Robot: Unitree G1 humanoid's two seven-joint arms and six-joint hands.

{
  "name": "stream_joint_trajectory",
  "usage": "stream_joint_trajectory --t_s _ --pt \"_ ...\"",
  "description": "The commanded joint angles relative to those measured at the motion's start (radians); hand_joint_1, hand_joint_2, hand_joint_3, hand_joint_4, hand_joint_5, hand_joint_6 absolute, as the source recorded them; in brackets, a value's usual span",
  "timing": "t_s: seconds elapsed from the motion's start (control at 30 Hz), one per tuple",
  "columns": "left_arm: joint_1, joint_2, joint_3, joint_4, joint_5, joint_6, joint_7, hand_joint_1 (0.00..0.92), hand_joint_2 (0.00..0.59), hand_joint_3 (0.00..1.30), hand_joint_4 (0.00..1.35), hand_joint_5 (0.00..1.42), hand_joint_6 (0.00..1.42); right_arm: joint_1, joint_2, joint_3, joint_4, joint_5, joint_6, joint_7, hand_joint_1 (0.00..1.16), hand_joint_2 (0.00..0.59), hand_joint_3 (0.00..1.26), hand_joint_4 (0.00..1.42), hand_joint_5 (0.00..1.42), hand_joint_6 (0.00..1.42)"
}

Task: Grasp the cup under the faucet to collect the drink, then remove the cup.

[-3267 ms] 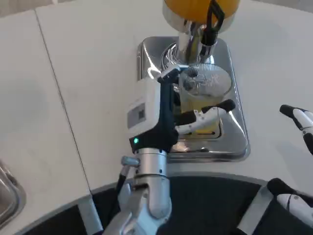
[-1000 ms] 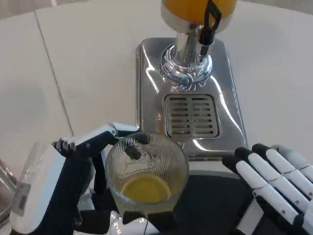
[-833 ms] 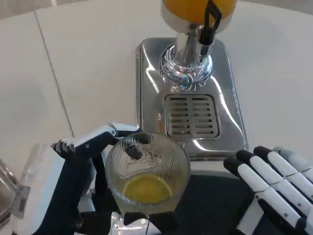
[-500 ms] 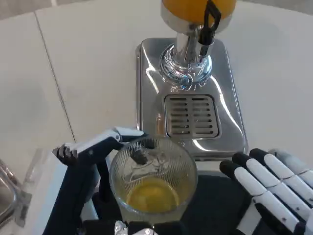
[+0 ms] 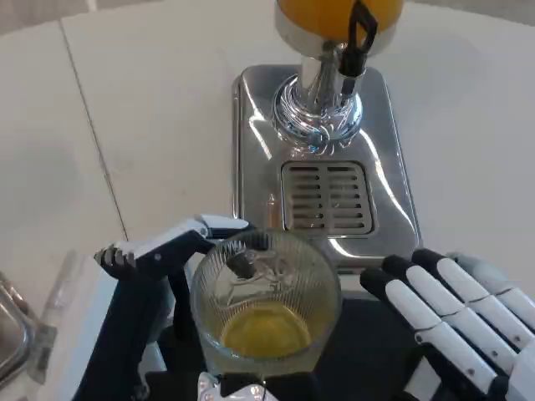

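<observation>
Left hand (image 5: 138, 309) of mine grips the ribbed cup (image 5: 266, 305), yellow drink low inside, well short of the faucet (image 5: 351, 46). I'd keep it level; right hand (image 5: 456, 322) hangs spread alongside.

left hand (image 5: 142, 309) at bottom left, low near frame edge, white back turned left, fingers (image 5: 180, 238) wrapped round the cup (image 5: 266, 305) and holding it up, one dark fingertip pressed on the far outside wall; right hand (image 5: 456, 322) at bottom right just beside the cup, not touching, holds nothing, fingers straight and apart pointing up-left
</observation>
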Motion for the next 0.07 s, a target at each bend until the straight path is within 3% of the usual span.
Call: stream_joint_trajectory --t_s 0.03,0.07 --pt "-0.011 -0.012 -0.006 0.0 -0.022 -0.011 -0.008 0.808 0.0 1.11 1.16 1.23 1.42 -0.018 0.015 0.015 -0.009 -0.015 0.032 0.01 0.18 0.456 0.0 0.0 0.0 0.03" --pt "-0.015 -0.013 -0.007 0.002 -0.023 -0.01 -0.01 0.808 0.0 1.11 1.16 1.23 1.42 -0.026 0.015 0.023 -0.016 -0.017 0.045 0.017 0.18 0.456 0.0 0.0 0.0 0.03"
